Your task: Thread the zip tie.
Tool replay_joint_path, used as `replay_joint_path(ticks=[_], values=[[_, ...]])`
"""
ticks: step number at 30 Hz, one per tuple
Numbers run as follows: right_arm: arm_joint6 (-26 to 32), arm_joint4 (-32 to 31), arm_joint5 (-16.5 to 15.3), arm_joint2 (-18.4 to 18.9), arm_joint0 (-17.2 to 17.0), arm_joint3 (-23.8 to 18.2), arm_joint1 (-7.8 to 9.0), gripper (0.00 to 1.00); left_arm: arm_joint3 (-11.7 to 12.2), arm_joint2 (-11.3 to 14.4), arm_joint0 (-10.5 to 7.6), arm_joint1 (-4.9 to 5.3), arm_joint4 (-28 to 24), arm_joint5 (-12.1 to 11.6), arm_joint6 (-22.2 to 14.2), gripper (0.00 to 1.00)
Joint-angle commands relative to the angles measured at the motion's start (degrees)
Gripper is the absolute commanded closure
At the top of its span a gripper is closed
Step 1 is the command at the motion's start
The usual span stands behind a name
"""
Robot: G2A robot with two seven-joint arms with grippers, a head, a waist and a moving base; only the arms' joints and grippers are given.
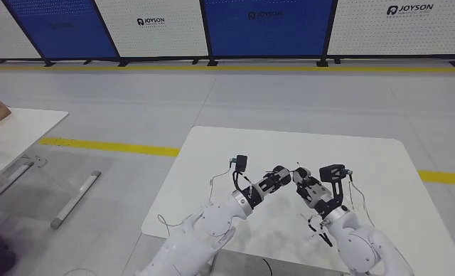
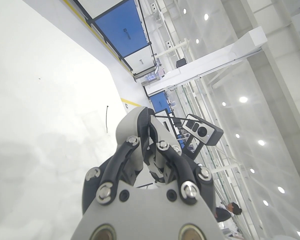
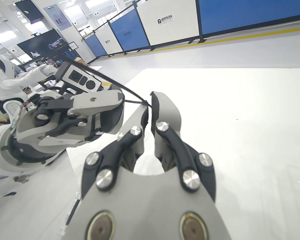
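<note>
A thin black zip tie point(image 3: 107, 79) is held in the air between both grippers above the white table point(image 1: 370, 155). My right gripper point(image 3: 149, 106) is closing on one part of the tie, and a long strap runs back from there past the left arm's camera. A short stretch of strap point(image 3: 133, 101) bridges to my left gripper point(image 3: 120, 101), which is shut on it just beside the right one. In the left wrist view the left gripper point(image 2: 147, 117) has its pads pressed together, and a thin strap point(image 2: 170, 118) leads off from them. In the top view the two grippers point(image 1: 295, 176) meet fingertip to fingertip.
A second black zip tie point(image 2: 107, 119) lies flat on the table beyond the left gripper. The table's edge point(image 1: 170, 183) runs close to the left arm. Blue and white partition panels point(image 1: 270, 23) stand across the floor behind.
</note>
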Motion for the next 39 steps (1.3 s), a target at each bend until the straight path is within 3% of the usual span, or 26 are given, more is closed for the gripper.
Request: replay_joint_path(ticks=[1,27,31,39], values=[[-0.1,-0.2,-0.1,0.0,0.0,0.1,-0.01,1.00,0.0,0.0,-0.03,-0.01,0.0,0.0,-0.1,1.00],[0.5,-1.0,-0.5,-2.6,1.0,2.9,-0.53,1.00,-1.0,-1.1,0.92,0.22,-0.3,-2.0,-1.0,1.00],[-0.2,-0.3,-0.5,-1.7,0.5,2.6,-0.45,0.78,-0.9,-1.2,1.07,0.22,-0.4,-2.1,-1.0,1.00],[-1.5,-0.1,-0.8,-0.5,-0.5,1.7,-0.32,0.78,-0.8,-1.0,1.29,0.23,0.0,-2.0,-1.0,1.00]])
